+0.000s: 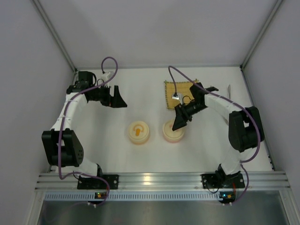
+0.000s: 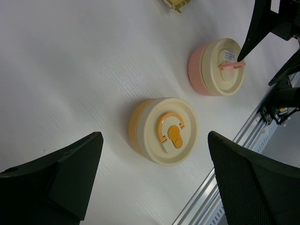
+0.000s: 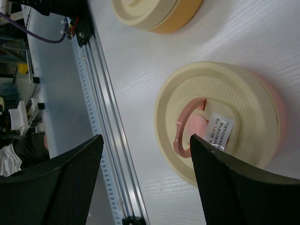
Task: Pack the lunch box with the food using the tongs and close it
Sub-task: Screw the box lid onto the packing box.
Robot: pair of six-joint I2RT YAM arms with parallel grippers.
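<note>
Lunch box (image 1: 172,135), pink, lid on; orange container (image 1: 138,133) likewise lidded.

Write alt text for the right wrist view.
The right pincer hangs open close over a pink lunch box with a cream ribbed lid, one finger next to the lid's pink ring handle and a small white label. An orange box of the same kind sits at the top edge; an aluminium rail runs down the left.
</note>
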